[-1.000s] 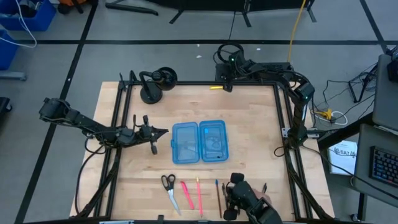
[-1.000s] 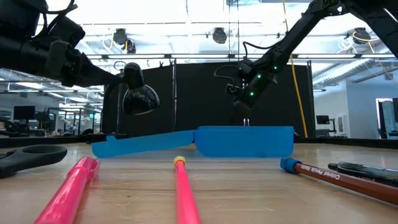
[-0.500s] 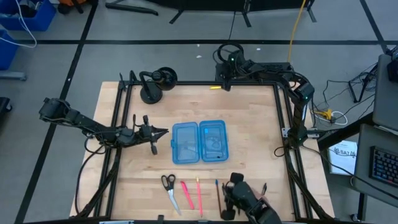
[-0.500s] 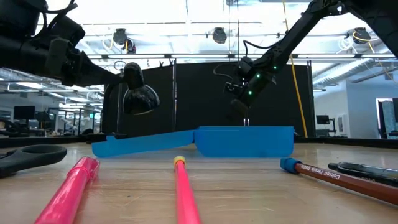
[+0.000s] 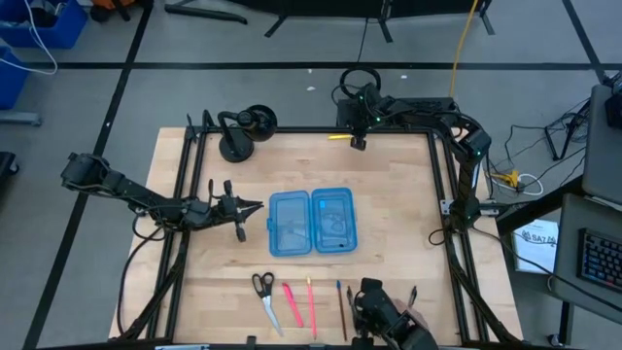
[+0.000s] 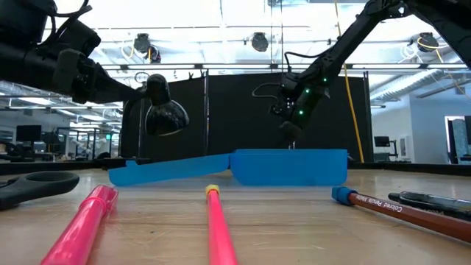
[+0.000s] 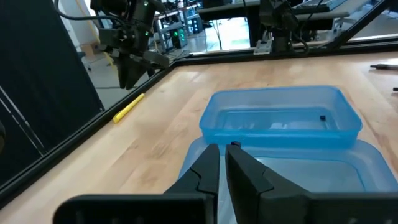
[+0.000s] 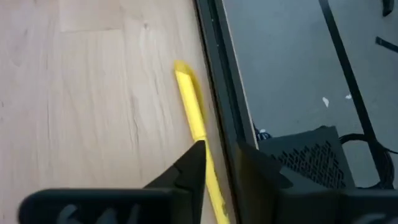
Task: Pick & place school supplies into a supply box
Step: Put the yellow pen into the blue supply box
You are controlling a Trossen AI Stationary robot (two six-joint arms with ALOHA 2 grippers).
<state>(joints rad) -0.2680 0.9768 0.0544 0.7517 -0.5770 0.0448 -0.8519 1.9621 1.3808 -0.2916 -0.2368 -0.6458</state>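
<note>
The translucent blue supply box (image 5: 311, 222) lies open mid-table on both halves, also seen in the low view (image 6: 291, 165). A yellow pen (image 8: 189, 106) lies on the table along the far edge rail (image 5: 336, 137). My right gripper (image 8: 221, 152) hangs open above one end of it, raised off the table (image 6: 292, 131). My left gripper (image 7: 224, 149) hovers shut just left of the box (image 5: 255, 205). Scissors (image 5: 264, 297), two pink markers (image 5: 293, 303), a blue-tipped pencil (image 5: 339, 297) and dark pens (image 6: 434, 200) lie in a row near the near edge.
A black lamp-like stand (image 5: 243, 131) sits at the far left corner. A black frame rail (image 8: 217, 93) runs along the table's far edge right beside the yellow pen. A dark device (image 5: 381, 311) stands at the near edge beside the pens. Bare wood lies between box and far edge.
My right gripper has moved down a little, staying above the yellow pen. The left arm, the box and the supplies have kept still.
</note>
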